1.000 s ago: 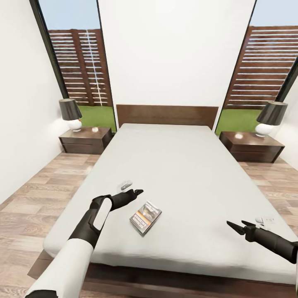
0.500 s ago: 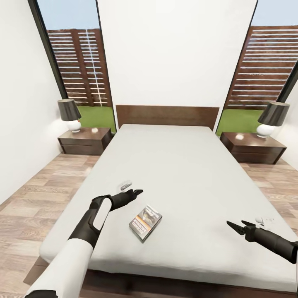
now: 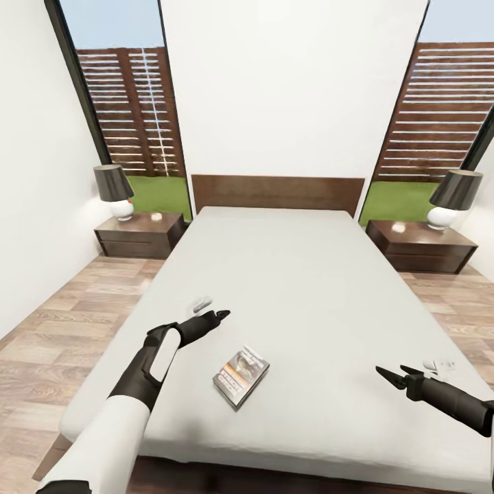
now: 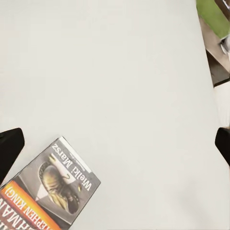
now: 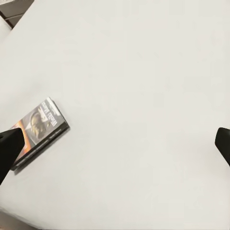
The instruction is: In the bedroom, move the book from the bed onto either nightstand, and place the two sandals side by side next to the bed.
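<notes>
Now we are at the book step: our left gripper, fingers apart and empty, must come down over it on the bed and close.

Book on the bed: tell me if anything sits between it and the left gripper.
Nothing visible does. The book lies flat on the bare mattress of the bed, and the left gripper, open, hangs above the sheet beside it with only plain mattress between them.
</notes>
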`<state>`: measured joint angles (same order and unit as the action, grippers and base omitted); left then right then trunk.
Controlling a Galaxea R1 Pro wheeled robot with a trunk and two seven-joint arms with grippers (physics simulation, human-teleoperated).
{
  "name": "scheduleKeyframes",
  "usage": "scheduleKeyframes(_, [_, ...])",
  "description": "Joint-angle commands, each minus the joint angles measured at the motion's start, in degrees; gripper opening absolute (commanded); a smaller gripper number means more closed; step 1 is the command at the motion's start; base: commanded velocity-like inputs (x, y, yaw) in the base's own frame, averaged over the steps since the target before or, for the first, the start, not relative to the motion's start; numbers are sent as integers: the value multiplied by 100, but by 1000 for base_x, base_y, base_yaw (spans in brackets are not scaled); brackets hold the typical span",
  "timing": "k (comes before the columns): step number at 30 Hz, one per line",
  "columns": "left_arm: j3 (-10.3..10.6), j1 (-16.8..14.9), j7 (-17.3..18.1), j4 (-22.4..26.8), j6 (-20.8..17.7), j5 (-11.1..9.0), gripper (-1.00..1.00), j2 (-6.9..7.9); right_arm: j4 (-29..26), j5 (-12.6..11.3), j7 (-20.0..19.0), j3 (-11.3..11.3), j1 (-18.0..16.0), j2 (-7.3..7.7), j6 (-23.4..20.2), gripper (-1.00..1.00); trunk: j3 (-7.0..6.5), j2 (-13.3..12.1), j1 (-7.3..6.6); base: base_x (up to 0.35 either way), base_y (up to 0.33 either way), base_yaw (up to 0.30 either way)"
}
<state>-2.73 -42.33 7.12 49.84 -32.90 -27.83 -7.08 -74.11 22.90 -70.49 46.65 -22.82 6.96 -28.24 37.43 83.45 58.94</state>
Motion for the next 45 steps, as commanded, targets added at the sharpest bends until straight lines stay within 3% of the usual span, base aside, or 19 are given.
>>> scheduleKeyframes(1, [-27, -4, 20, 2, 2, -8, 100, 7, -7, 31, -39, 10, -6, -1, -51, 100, 5, 3, 1, 68, 0, 0])
scheduleKeyframes(12, [-21, -4, 19, -1, 112, 14, 100, 30, -7, 31, -38, 10, -6, -1, -50, 100, 5, 3, 1, 11, 0, 0])
scheduleKeyframes(19, [-26, -4, 16, -154, 532, 15, 100, 31, -7, 31, -42, 10, -8, -1, -50, 100, 5, 3, 1, 0, 0, 0])
scheduleKeyframes(34, [-8, -4, -8, -168, 557, 15, 100, 23, -65, 56, 9, 10, -5, -8, -20, 100, 275, 604, 330, 0, 0, 0])
scheduleKeyframes(37, [-8, -4, -9, -168, 554, 15, 100, 22, -115, 76, 190, 5, -5, -27, 38, 100, 293, 645, 352, 0, 0, 0])
scheduleKeyframes(41, [-8, -4, -9, -168, 549, 15, 100, 22, -108, 91, 786, 2, -5, -54, 246, 100, 311, 685, 374, 0, 0, 0])
scheduleKeyframes(45, [-4, -4, -9, -168, 548, 15, 100, 22, -109, 48, 989, 31, -8, -55, 372, 100, 382, 845, 462, 0, 0, 0])
